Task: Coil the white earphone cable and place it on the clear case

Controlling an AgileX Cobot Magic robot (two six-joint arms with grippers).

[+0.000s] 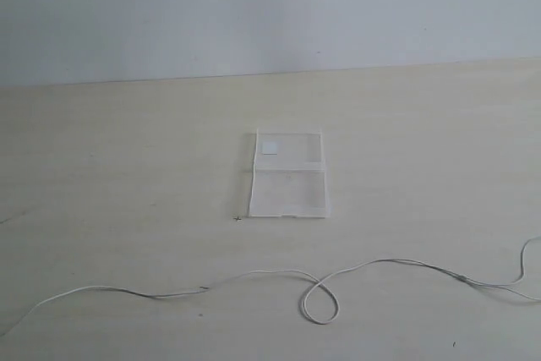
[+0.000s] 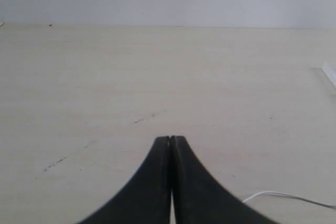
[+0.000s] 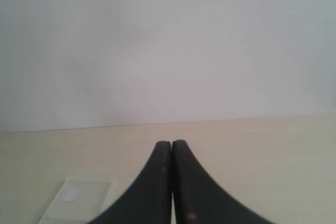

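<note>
The white earphone cable [image 1: 279, 274] lies stretched across the near part of the pale table, with one small loop [image 1: 319, 303] near the middle. Both of its ends run out of the exterior view. The clear case [image 1: 287, 173] lies flat at the table's centre, its small white label [image 1: 270, 147] at the far left corner. Neither arm shows in the exterior view. My left gripper [image 2: 170, 139] is shut with nothing in it, above bare table, a short piece of cable [image 2: 289, 198] beside it. My right gripper [image 3: 171, 143] is also shut and empty, the case [image 3: 79, 199] lower down beside it.
A pale grey wall [image 1: 270, 6] rises behind the table's far edge. A few small dark specks [image 1: 237, 218] mark the tabletop near the case.
</note>
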